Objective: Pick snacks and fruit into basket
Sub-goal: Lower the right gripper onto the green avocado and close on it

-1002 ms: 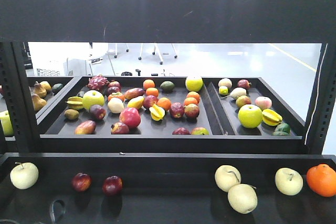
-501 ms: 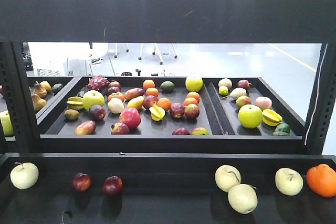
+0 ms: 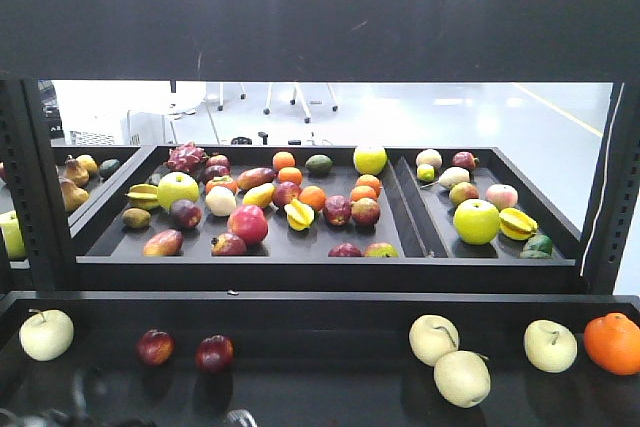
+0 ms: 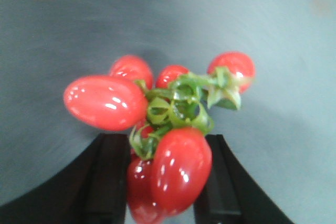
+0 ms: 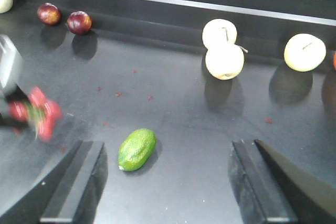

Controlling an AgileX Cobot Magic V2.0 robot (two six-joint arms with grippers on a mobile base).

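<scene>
Exterior front-facing view: mid-frame, fruit [image 3: 248,223] is held in black trays [image 3: 250,269] before a pale floor [image 3: 450,112]; tomatoes [image 4: 178,166] are clamped by the left gripper [image 4: 163,153], and the right gripper [image 5: 168,153] is spread wide.

Along the front-left edge of the lower shelf [image 3: 320,387], the thin grey loop we saw 1 s ago had shrunk to a small hook 0.5 s ago and is now gone. We now see 2 pale shapes there (too smeared to name): a wide blur [image 3: 55,415] at the corner and a small blur [image 3: 237,417] further right.
</scene>
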